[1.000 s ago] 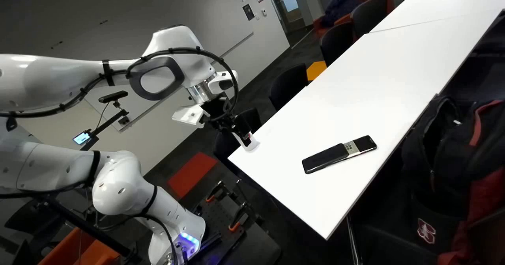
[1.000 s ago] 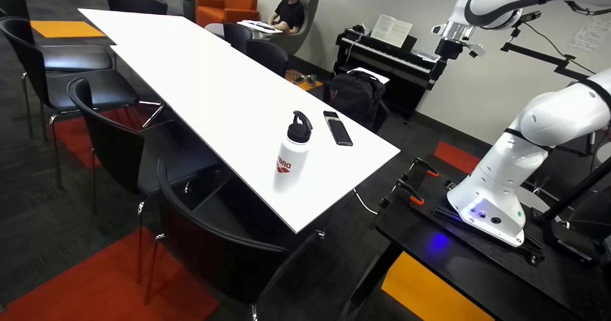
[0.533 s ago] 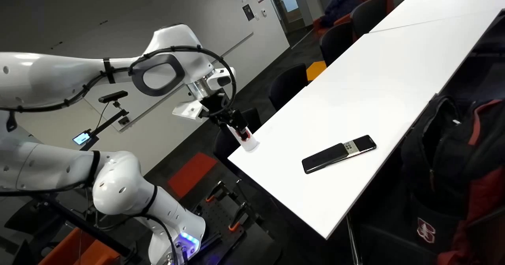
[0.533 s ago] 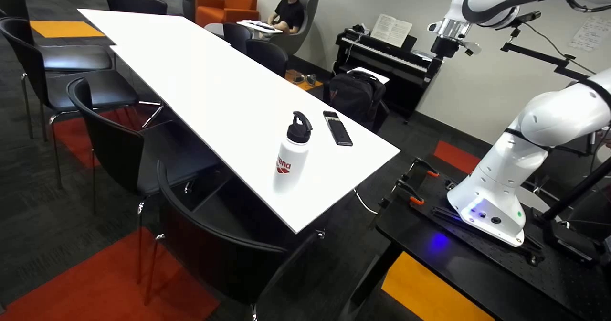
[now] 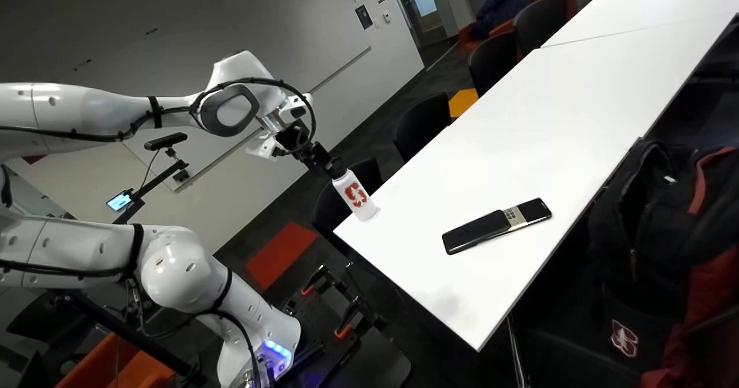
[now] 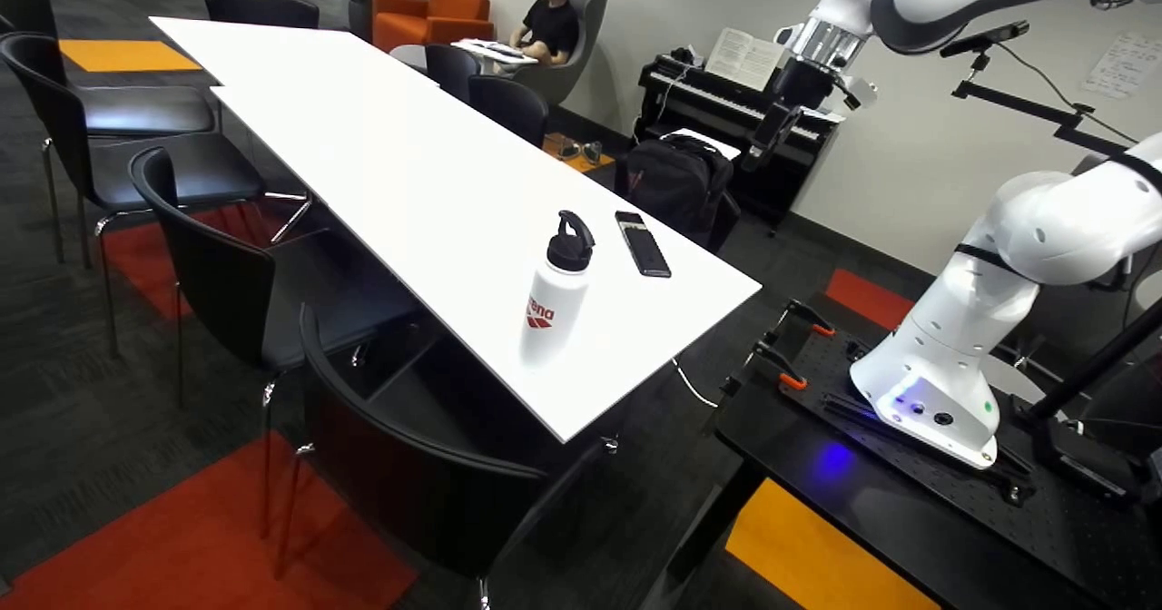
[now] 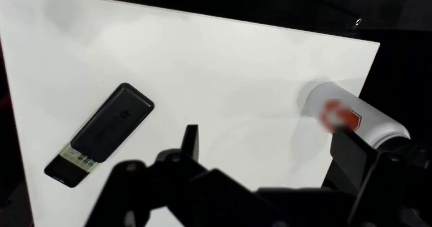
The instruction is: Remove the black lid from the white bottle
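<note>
"Lid (image 6: 570,250) on, white bottle (image 6: 556,306) upright by a corner of the table (image 6: 390,165). Why park it there?"

"Reach, I'd guess: that corner's on the end edge facing the robot arm (image 6: 949,351). The black gadget (image 6: 643,245) lies toward the opposite long edge, probably so it won't get knocked."

"And the gripper (image 7: 268,137)?"

"Holding nothing. Jaws are spread wide, I reckon to fit around that lid."

"Where's the lid, then?"

"Not between them. In the wrist view it's past one finger (image 7: 351,156), mostly lost in the dark. In an exterior view the gripper (image 6: 755,154) hangs well apart from the bottle, so lining up comes first imo."
</note>
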